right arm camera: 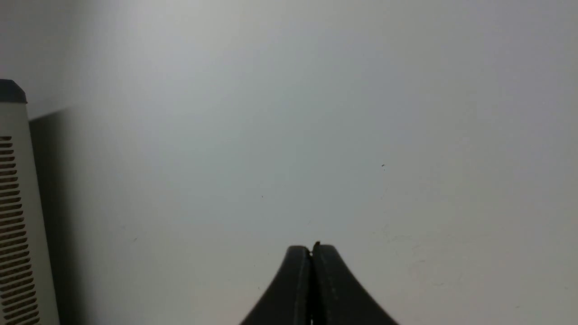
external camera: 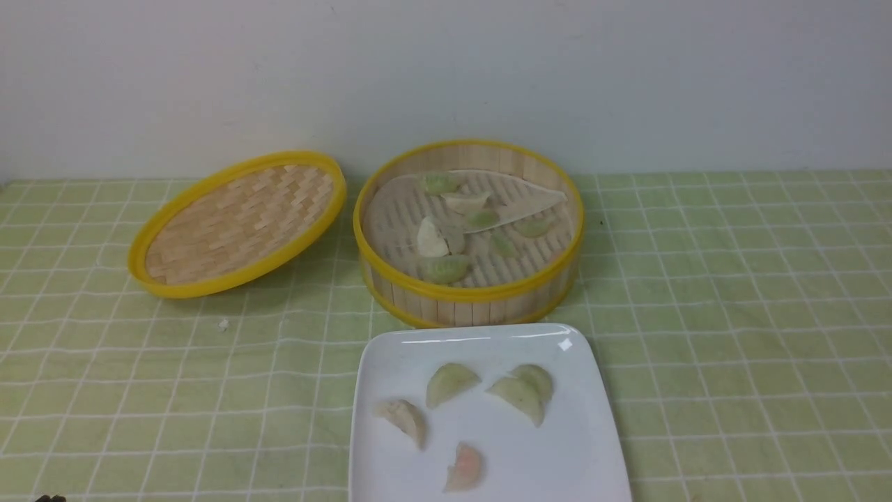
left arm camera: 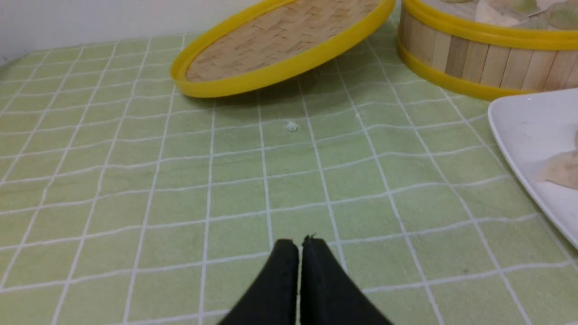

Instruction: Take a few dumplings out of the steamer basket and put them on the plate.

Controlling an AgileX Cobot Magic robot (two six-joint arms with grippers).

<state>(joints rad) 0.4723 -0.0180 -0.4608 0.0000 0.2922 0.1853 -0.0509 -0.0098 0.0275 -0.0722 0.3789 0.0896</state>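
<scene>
Both hands, left hand (left arm camera: 300,246) and right hand (right arm camera: 311,253), closed, empty.

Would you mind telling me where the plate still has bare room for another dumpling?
The plate is bare along its right side, right of the paired green dumplings, and along the far strip nearest the steamer basket. The middle and left are crowded: a green dumpling, a whitish one and a pinkish one.
</scene>
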